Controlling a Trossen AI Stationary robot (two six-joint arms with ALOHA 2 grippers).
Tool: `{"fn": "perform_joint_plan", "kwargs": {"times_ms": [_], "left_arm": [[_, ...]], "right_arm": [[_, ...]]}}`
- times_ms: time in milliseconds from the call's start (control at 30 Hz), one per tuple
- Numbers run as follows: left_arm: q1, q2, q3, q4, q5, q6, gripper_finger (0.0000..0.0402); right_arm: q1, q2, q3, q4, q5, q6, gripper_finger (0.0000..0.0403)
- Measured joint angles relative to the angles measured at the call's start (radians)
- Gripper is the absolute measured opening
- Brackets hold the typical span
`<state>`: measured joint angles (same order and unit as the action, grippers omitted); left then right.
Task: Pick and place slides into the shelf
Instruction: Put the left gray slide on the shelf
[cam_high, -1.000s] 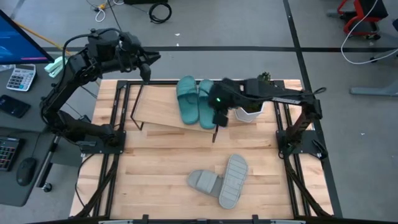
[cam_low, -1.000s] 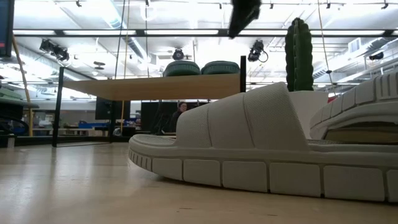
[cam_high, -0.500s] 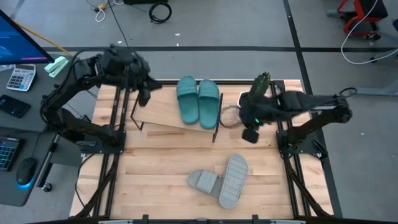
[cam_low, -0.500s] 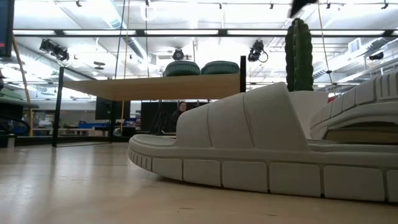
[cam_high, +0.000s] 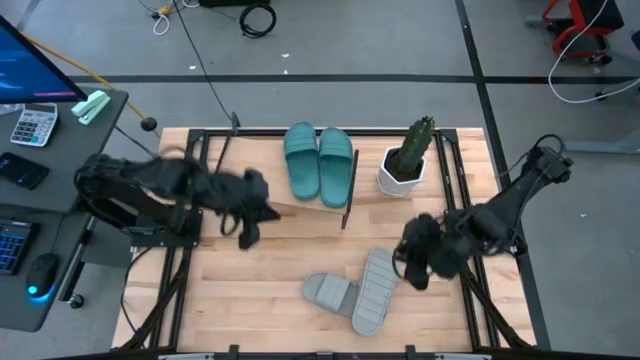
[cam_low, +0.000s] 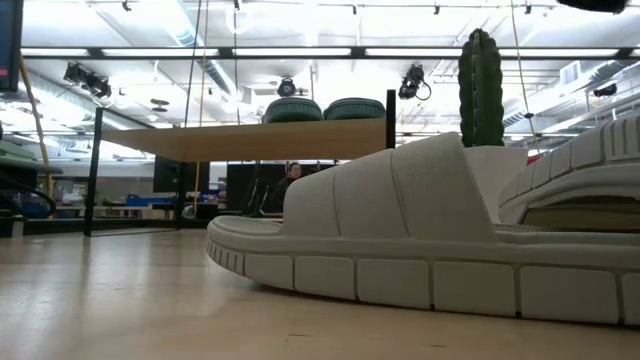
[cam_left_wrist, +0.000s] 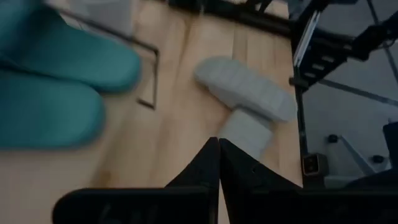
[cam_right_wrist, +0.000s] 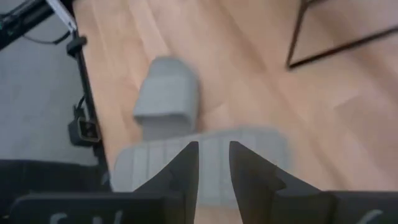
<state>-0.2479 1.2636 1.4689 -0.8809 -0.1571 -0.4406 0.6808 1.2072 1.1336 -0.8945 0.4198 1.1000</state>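
Observation:
Two teal slides (cam_high: 303, 160) (cam_high: 336, 166) lie side by side, soles down, on the shelf's plank (cam_high: 300, 207); the low view shows them on top of the shelf (cam_low: 260, 140). Two grey slides lie on the table in front of it. One (cam_high: 330, 292) has its strap up; the other (cam_high: 375, 290) is sole up and overlaps the first slide's end. My left gripper (cam_high: 247, 232) is shut, in the air at the shelf's near left. My right gripper (cam_high: 403, 262) hovers just right of the sole-up slide (cam_right_wrist: 205, 163), slightly open with nothing between its fingers.
A cactus in a white pot (cam_high: 405, 160) stands right of the shelf at the far side. Black frame rails (cam_high: 185, 250) run along the table's left and right edges. Bare tabletop (cam_high: 250, 290) lies left of the grey slides.
My left gripper has swung from the shelf's far left corner toward the near edge and down, ending in front of the shelf's left part. My right gripper has left the teal slides on the shelf and gone right, then toward the near edge and down, to beside the grey slides.

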Motion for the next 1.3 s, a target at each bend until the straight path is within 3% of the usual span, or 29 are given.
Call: {"fn": "perform_joint_plan", "kwargs": {"times_ms": [267, 533, 700, 933, 1300], "left_arm": [[-0.158, 0.002, -0.293, 0.281, -0.078, -0.202, 0.0008], [-0.238, 0.002, -0.52, 0.501, -0.064, -0.358, 0.0027], [-0.285, 0.002, -0.619, 0.59, -0.063, -0.375, 0.0046], [-0.334, 0.002, -0.658, 0.596, -0.063, -0.393, 0.0063], [-0.341, 0.002, -0.658, 0.601, -0.082, -0.386, 0.0069]], "right_arm": [[0.117, 0.112, -0.028, 0.148, 0.012, 0.137, 0.0095], [0.1, 0.226, -0.028, 0.461, 0.026, 0.007, 0.0095], [0.101, 0.33, -0.018, 0.604, 0.015, -0.29, 0.01], [0.069, 0.512, 0.091, 0.627, -0.026, -0.765, 0.0127], [-0.071, 0.71, 0.235, 0.461, -0.171, -1.064, 0.0204]]}}
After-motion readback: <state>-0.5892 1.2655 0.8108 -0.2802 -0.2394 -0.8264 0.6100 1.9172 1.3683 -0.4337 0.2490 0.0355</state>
